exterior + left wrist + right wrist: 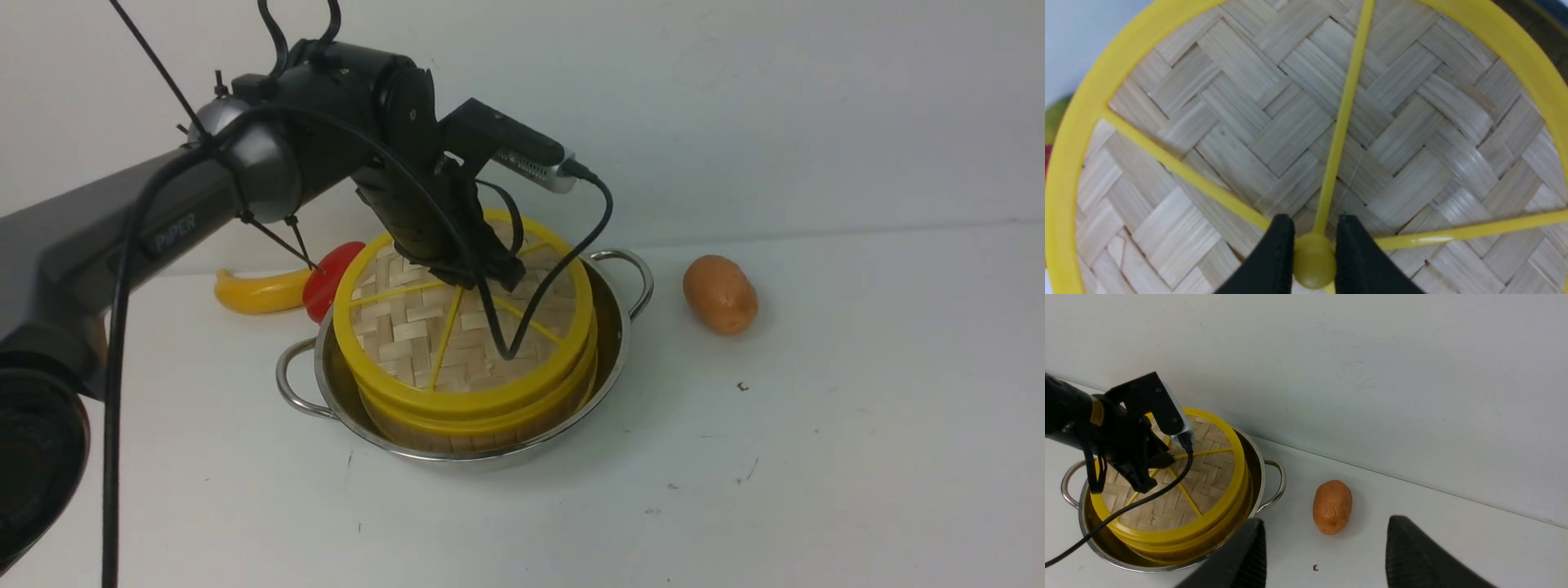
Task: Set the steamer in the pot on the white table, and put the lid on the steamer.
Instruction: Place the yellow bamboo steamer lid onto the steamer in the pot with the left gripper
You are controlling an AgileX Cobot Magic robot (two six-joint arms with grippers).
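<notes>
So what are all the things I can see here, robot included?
Woven lid: one, tan with yellow rim and spokes, on top of the steamer
Steamer basket: one, tan and yellow, inside the pot
Pot: one, shiny silver with two handles, on the table
Table: one, white, under everything
Banana-shaped thing: one, yellow, far left on the table
Red thing: one, between the banana-shaped thing and the pot
Potato-like thing: one, brown-orange, right of the pot
Wall: one, white, behind the table
Left gripper: one, black, closed on the lid's yellow knob
Right gripper: one, black, open
</notes>
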